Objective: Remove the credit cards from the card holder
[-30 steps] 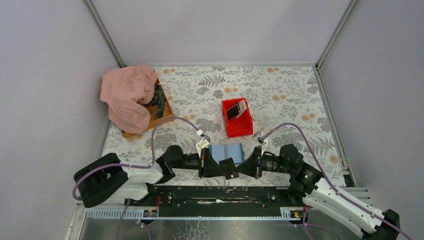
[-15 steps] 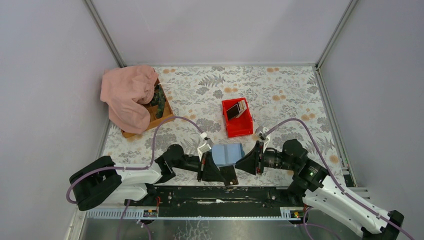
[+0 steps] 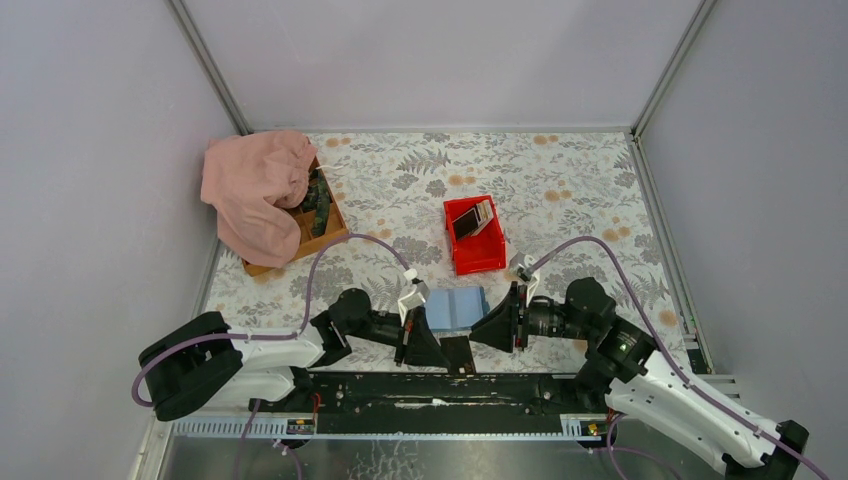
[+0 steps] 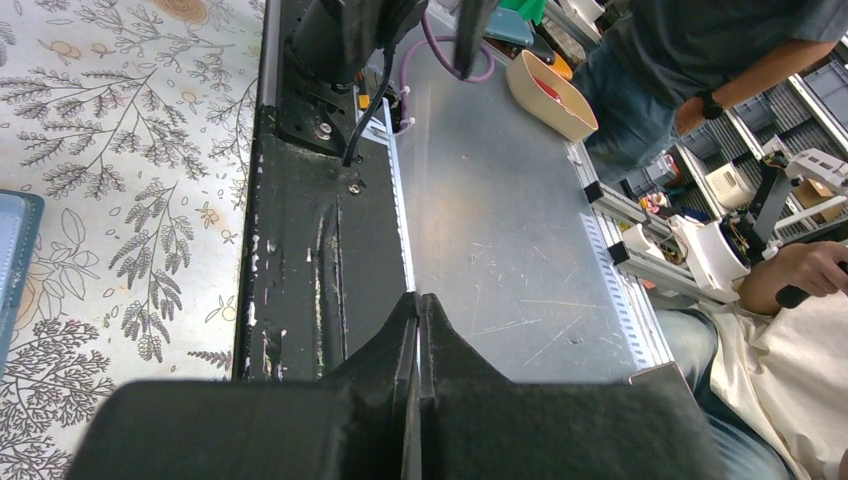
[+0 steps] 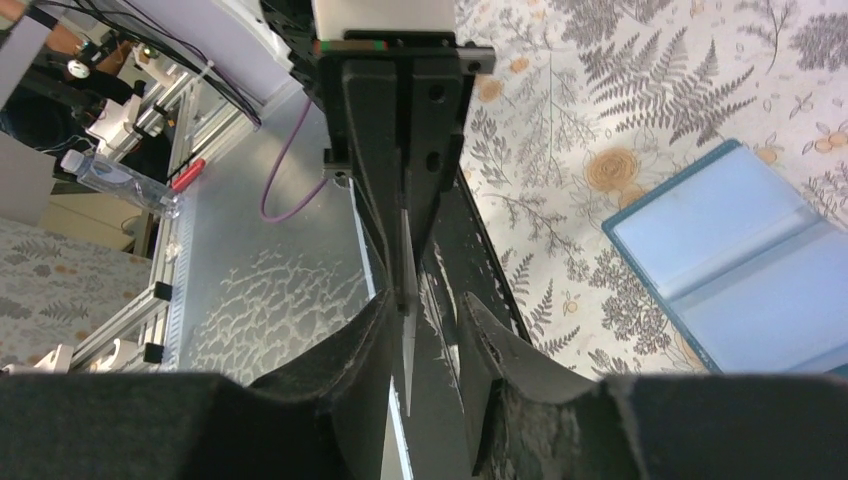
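At the near edge, mid-desk, the left gripper is clenched on one dark card. The right gripper faces it with its fingers spread, one on either side of the card's edge; whether they touch it cannot be told. The wallet lies open and flat just behind both grippers. More cards stand in the red bin, near the desk's middle.

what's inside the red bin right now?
A few cards lean at the far end of the red bin: one dark, lighter ones beside it. Near half is bare red floor. Exact count and anything beneath them is covered.
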Controlling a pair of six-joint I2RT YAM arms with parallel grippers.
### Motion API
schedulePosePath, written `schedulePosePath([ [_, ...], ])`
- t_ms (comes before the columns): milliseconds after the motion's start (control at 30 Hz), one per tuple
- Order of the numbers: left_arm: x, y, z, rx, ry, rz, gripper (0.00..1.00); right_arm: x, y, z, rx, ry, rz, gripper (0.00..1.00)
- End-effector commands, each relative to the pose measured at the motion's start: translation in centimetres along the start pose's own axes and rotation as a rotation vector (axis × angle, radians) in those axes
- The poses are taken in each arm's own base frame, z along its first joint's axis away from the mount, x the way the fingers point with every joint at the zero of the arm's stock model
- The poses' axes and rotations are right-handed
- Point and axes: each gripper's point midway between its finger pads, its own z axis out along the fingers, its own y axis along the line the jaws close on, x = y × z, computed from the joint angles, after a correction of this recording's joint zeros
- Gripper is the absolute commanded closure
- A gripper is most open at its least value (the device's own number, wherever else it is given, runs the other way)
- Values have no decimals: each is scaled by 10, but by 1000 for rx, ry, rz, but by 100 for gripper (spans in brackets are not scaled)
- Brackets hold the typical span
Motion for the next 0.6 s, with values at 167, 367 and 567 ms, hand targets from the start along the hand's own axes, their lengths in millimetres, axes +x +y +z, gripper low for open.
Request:
schedulePosePath([
  [167, -8, -5, 4, 23, -4, 42, 100, -36, 23, -8, -42, -93, -80, 62],
  [367, -9, -5, 4, 23, -4, 42, 100, -30, 18, -2, -49, -79, -60, 62],
  [567, -8, -5, 4, 23, -2, 43, 100, -27, 19, 2, -79, -74, -45, 62],
])
